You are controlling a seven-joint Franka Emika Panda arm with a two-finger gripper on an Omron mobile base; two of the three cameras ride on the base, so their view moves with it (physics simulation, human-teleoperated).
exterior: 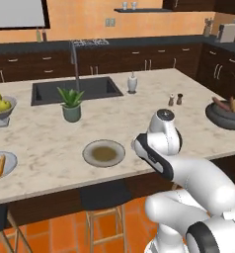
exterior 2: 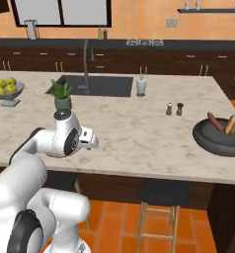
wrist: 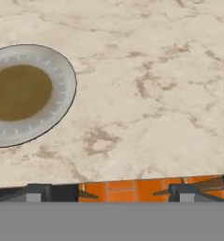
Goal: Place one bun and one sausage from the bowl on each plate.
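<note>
Tool sat spread wide with nothing in it, right over the tabletop edge beside the olive-centred plate, which was bare. The dark bowl was way off to the right with a sausage and a bun leaning inside. My guess: the sausage is light, firm and prone to rolling, so I'd pinch it across the middle; the bun probably squishes, so go gentle.
</note>
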